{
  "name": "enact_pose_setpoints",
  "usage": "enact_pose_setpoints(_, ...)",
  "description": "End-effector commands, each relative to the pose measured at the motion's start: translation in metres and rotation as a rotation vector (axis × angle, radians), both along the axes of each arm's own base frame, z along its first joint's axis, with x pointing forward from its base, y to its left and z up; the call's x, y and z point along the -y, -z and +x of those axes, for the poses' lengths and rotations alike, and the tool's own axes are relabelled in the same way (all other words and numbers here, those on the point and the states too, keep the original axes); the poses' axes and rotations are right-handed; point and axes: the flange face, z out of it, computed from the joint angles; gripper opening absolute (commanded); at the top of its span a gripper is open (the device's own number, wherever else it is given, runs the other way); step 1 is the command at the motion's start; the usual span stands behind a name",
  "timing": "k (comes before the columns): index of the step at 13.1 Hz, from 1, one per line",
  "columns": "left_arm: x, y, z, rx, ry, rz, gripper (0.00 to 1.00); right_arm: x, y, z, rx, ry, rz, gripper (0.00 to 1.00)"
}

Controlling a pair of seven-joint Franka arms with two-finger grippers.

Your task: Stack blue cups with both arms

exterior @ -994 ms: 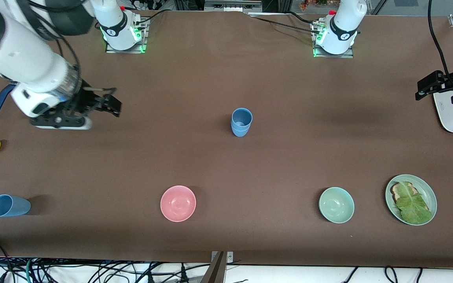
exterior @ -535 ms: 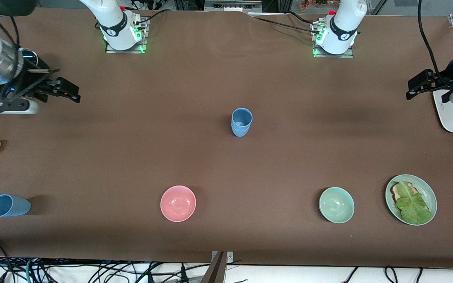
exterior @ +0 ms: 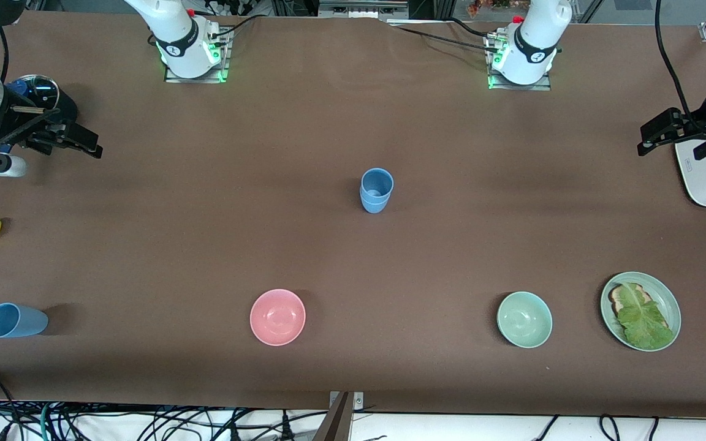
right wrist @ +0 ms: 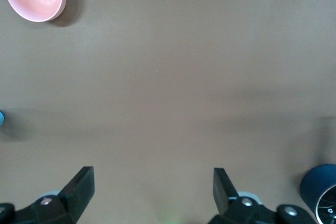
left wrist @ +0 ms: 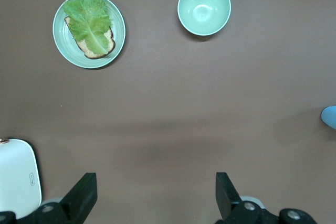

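Blue stacked cups [exterior: 377, 190] stand upright mid-table, one nested in the other. At about eight o'clock from them, nearer the front camera at the right arm's end, a third blue cup [exterior: 14, 320] lies on its side. Right gripper [exterior: 80, 142] hangs over the table beside the navy saucepan [exterior: 43, 93], jaws apart, empty. Left gripper [exterior: 656, 133] hangs beside a white appliance [exterior: 705, 180], jaws apart, empty.

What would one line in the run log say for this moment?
stacked cups: table middle | lone cup: on its side, unstacked | left hand: open, empty, over table | right hand: open, empty, over table
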Motion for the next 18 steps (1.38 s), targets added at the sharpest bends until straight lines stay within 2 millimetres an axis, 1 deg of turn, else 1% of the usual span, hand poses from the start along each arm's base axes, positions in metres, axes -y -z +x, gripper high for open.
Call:
enact_pose_setpoints(1,-0.002,-0.006,-0.002,0.014,-0.012,-0.023,0.99,0.007,-0.002,-0.007,-0.018,0.016,0.015,1.0)
enact_pose_setpoints(2,-0.002,-0.007,-0.002,0.015,-0.012,-0.022,0.99,0.004,-0.002,-0.007,-0.02,0.012,0.013,1.0)
enact_pose_setpoints(4,-0.002,-0.012,-0.002,0.026,-0.015,-0.021,0.99,0.004,-0.002,-0.007,-0.02,0.015,0.013,1.0)
enact_pose_setpoints(8,-0.001,-0.009,0.001,0.023,-0.016,-0.021,1.0,-0.001,-0.003,-0.007,-0.017,-0.01,-0.002,1.0)
enact_pose_setpoints(10,-0.001,-0.015,0.002,0.037,-0.018,-0.02,0.99,-0.003,-0.003,-0.007,-0.016,-0.012,0.002,1.0)
enact_pose_setpoints(12,0.0,-0.015,0.004,0.038,-0.015,-0.02,0.99,-0.004,-0.002,-0.006,-0.013,-0.01,0.008,1.0)
enact_pose_setpoints(18,-0.001,-0.015,0.004,0.038,-0.016,-0.018,0.99,-0.004,0.009,0.0,-0.027,-0.009,0.006,1.0)
